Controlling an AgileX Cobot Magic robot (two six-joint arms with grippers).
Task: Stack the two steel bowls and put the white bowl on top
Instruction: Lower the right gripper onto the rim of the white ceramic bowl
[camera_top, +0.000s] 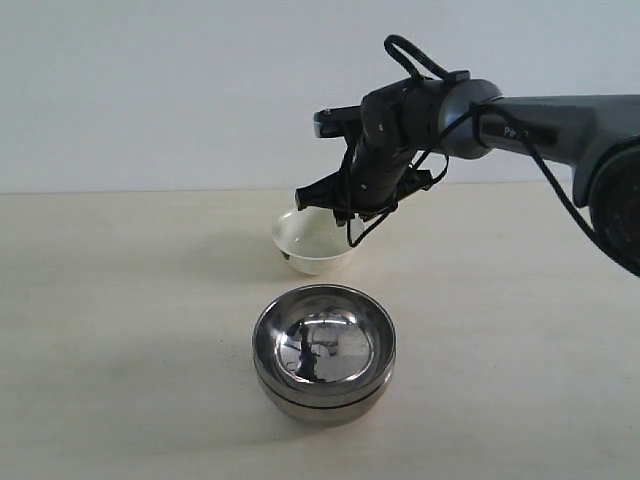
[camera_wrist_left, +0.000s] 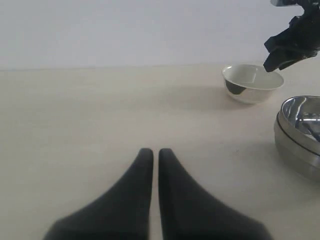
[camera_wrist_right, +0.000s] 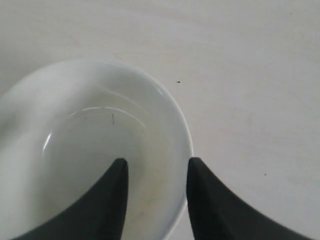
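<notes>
A plain white wall stood behind a pale, matt table, and on it the two steel bowls sat near the front, already nested one inside the other, so only the last step seemed to remain. The white bowl rested upright on the table just behind them, apart from the stack. The right gripper hung over its right rim with the jaws parted fairly wide and nothing between them: one finger was above the inside of the bowl and the other above the rim's outer edge, so that the wall lay roughly in the gap, not yet pinched. The left gripper hung higher over the table well to the side, its fingers all but together and empty. The white bowl looked rigid, light and glossy, probably ceramic or melamine, so likely slippery and liable to chip if knocked against steel. The thin rim wall seemed the only place to hold it, pinched inside and out. A grip on one side would probably let it tilt, so a firm squeeze and a gentle set-down into the mirror-smooth top bowl looked wise.
</notes>
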